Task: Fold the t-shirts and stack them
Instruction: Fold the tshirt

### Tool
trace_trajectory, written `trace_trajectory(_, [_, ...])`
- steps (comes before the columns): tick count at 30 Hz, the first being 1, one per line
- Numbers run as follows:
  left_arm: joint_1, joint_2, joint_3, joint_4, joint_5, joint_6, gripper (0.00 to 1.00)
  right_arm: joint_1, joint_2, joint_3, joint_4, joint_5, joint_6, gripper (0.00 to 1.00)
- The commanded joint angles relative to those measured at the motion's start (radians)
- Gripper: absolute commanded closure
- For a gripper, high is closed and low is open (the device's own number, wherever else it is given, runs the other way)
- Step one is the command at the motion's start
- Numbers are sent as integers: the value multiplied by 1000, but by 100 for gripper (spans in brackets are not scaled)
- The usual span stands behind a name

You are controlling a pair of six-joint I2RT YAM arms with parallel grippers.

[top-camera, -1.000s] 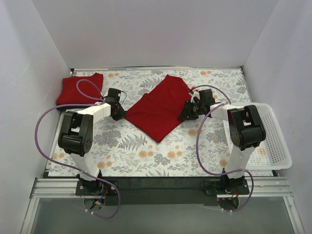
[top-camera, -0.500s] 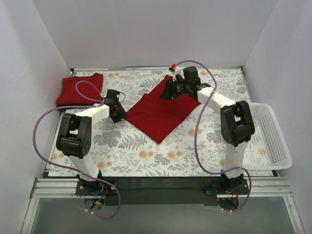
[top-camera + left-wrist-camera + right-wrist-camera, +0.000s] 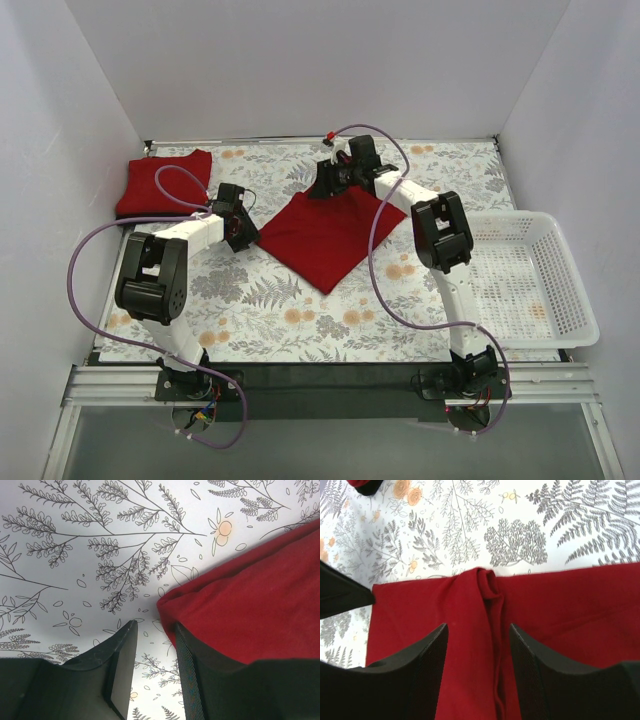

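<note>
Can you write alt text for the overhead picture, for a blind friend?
Two robot arms reach across a flowered table to a red t-shirt lying in the middle, left pincer at its left corner, right pincer at its far edge. A folded t-shirt, also red, sits in the far left corner; a white basket stands on the right.

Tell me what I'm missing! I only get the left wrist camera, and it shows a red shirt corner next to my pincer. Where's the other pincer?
Observer: The right pincer is at the far edge of that same red shirt, fingers apart over bunched cloth.
Operator: Are there more shirts?
Observer: Yes, a folded red shirt lies in the far left corner of the table.
Operator: What's on the right side?
Observer: A white basket sits at the table's right edge.
</note>
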Motion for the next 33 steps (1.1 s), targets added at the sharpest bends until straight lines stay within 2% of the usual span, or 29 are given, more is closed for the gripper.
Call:
trace_trajectory(1, [2, -2, 0, -25, 16, 14, 65, 17, 44, 109, 18, -18, -7, 50])
trace_trajectory(7, [-2, 2, -10, -26, 18, 14, 67, 26, 127, 190, 24, -38, 14, 53])
trace_trajectory(17, [-5, 8, -17, -26, 15, 16, 68, 31, 194, 220, 44, -54, 48, 59])
trace_trajectory(20, [-5, 10, -20, -26, 16, 16, 69, 31, 193, 212, 49, -57, 51, 69])
trace_trajectory(21, [-5, 13, -22, -28, 13, 14, 69, 31, 187, 204, 49, -55, 51, 77])
trace_trajectory(24, [-7, 11, -22, -34, 12, 11, 73, 28, 159, 190, 81, -38, 52, 85])
trace_trajectory(27, [-7, 19, -20, -43, 15, 9, 76, 16, 141, 172, 98, -25, 58, 90])
trace_trajectory(33, [-7, 27, -19, -63, -1, 0, 78, -1, 121, 145, 105, 8, 72, 94])
